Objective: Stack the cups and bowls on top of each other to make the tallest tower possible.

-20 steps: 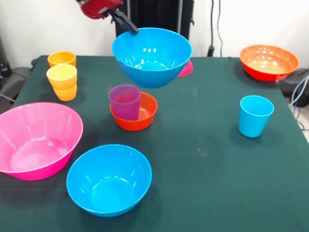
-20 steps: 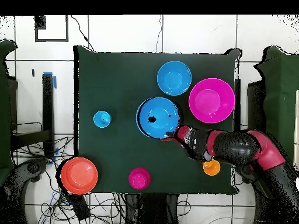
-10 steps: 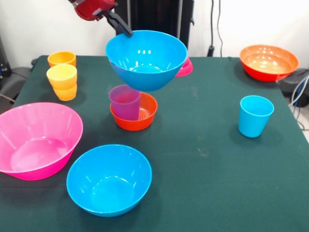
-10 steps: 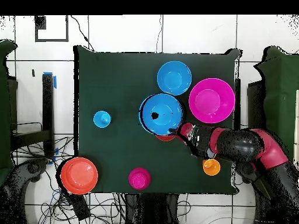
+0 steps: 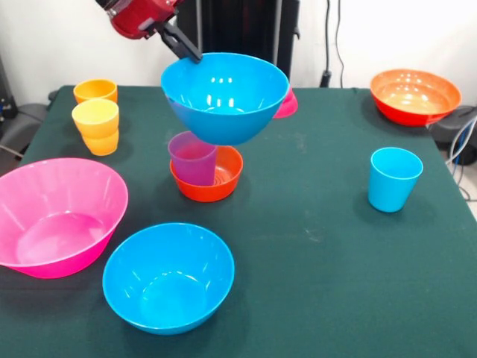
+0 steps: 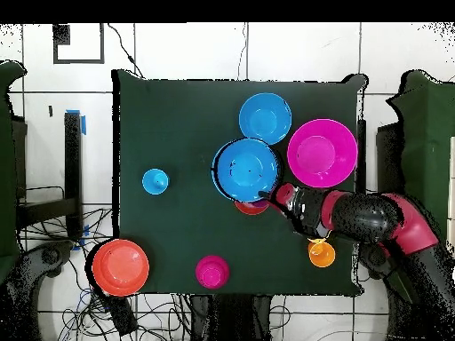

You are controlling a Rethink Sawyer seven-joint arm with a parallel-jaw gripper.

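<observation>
Carrying a glossy blue plastic bowl pinched at its rim, the hand hangs at upper centre, above the ribbed purple cup nested in the small orange-red bowl. Tower barely begun; remaining pieces sit scattered on the desk.

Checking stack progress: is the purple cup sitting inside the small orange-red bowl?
Yes, the purple cup stands inside the small orange-red bowl.

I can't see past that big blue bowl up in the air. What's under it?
Under the lifted blue bowl sits a purple cup inside a small orange-red bowl. From overhead, the blue bowl covers the cup; only a bit of the red bowl shows.
</observation>
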